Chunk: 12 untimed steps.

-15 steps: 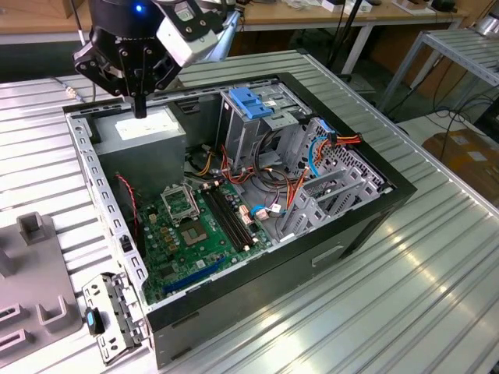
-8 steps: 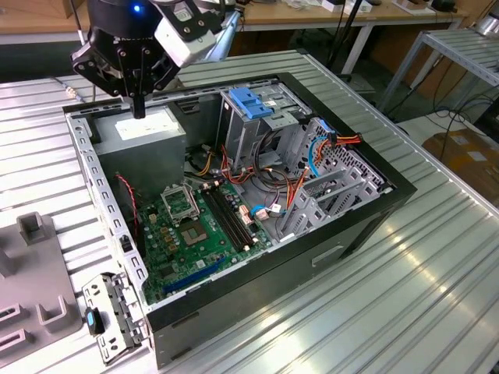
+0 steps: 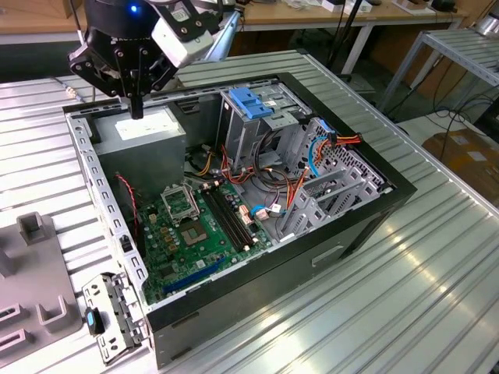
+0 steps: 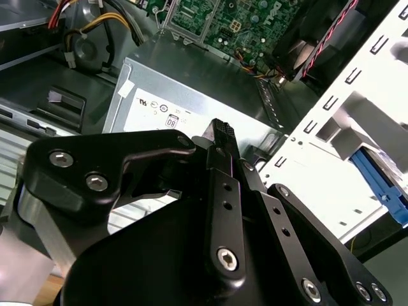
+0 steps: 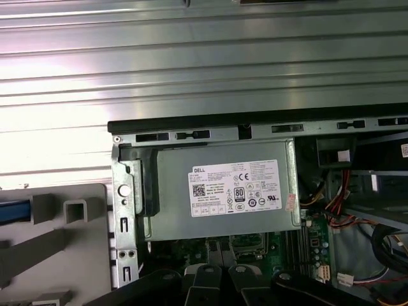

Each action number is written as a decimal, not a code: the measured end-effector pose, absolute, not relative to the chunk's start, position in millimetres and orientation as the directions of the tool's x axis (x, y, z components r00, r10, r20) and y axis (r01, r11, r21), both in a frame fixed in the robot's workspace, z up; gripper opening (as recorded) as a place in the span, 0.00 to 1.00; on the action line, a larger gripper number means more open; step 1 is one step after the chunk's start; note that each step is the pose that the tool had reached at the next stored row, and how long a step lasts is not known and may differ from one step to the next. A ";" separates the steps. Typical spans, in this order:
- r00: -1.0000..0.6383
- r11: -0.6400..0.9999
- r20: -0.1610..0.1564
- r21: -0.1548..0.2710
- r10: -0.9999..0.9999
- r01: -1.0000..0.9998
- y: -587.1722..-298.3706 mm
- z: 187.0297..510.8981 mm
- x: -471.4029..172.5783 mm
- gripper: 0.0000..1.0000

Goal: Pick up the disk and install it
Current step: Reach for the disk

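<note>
Scene: We see an open computer case [image 3: 101, 199] lying on its side on a ribbed metal worktop [image 3: 421, 265], its motherboard [image 3: 195, 226] and coloured cables [image 3: 292, 191] exposed.
Gripper: The black gripper [image 3: 137, 111] hangs just above the grey power supply [image 3: 148, 134], in the corner of the case at the exterior view's left. We cannot tell whether it touches the unit.
Fingers: The fingers [image 3: 137, 95] are pressed together into one narrow bar with nothing between them. In the second wrist view the gripper [image 4: 222, 129] points down at the same power supply [image 4: 185, 105].
Disk: The disk [image 5: 14, 210] sits outside the case on a grey fixture plate [image 5: 70, 255], beside the perforated side wall. In the first wrist view we see its bright blue rail at the frame's edge, and in the second wrist view the blue rail [image 4: 382, 191] shows beyond the wall. It is well apart from the gripper.
Writing: A white label [image 5: 236, 188] on the power supply [image 5: 172, 217] carries black print and a row of certification marks.
Drive cage: A light-blue latch [image 3: 248, 105] tops the metal cage inside the case.
</note>
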<state>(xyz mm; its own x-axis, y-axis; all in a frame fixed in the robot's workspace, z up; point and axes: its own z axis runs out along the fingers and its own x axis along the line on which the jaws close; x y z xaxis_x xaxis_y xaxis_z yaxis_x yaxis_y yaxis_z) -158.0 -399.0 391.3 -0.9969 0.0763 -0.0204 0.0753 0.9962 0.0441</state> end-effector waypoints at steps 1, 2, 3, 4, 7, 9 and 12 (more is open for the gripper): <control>-0.997 0.996 -0.020 0.044 0.076 0.075 -399.0 391.2 -158.6 0.11; -0.997 0.996 -0.020 0.044 0.076 0.075 -398.9 391.3 -159.4 0.11; -0.997 0.996 -0.020 0.044 0.076 0.075 -398.9 391.2 -160.3 0.11; -0.997 0.996 -0.020 0.044 0.076 0.075 -398.9 391.2 -161.6 0.11; -0.997 0.996 -0.020 0.044 0.076 0.075 -398.9 391.1 -165.3 0.11; -0.997 0.996 -0.020 0.044 0.076 0.075 -398.9 391.0 -166.6 0.11; -0.997 0.996 -0.020 0.044 0.076 0.075 -398.9 391.1 -167.0 0.11</control>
